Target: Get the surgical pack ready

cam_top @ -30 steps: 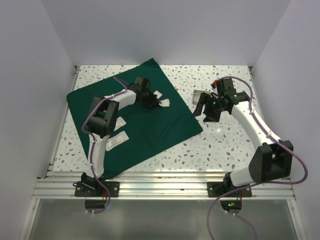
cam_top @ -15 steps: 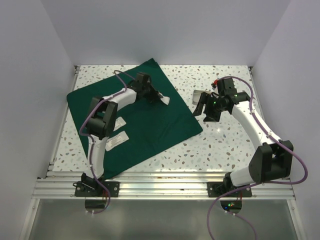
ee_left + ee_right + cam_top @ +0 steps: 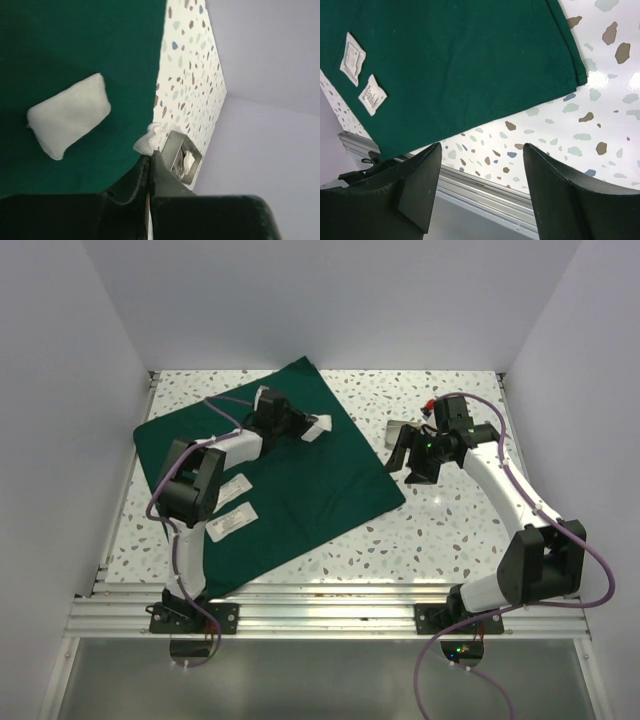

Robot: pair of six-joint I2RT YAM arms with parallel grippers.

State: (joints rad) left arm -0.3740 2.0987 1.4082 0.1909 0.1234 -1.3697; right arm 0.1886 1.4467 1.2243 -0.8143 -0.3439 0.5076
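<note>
Your biggest exposure is the drape (image 3: 270,480), spread flat on the left half of the bench (image 3: 450,520). If you drag the left arm low across it, I judge the cloth will ruck and carry off everything lying on it.

Next is arm traffic. The right claw (image 3: 410,455) hangs wide and empty over bare bench, just near of the tray (image 3: 397,430) and right of the drape's right corner. A carry from the left side toward that tray runs straight at it, so a knock is likely unless you clear one arm first.

The smallest risk is the grip itself. The left claw (image 3: 151,155) is pinched tight on a thin wisp of gauze (image 3: 148,140) over the far right part of the drape, and most of the gauze bunches beyond the tips. A quick swing could let it slip out.

There is only one container, the steel tray, seen in the left wrist view past the drape's edge. It holds one small white piece (image 3: 188,161), but you cannot tell whether that is gauze or a packet. The drape carries a loose gauze pad (image 3: 70,120) and, on its near left, two packets (image 3: 352,57).
</note>
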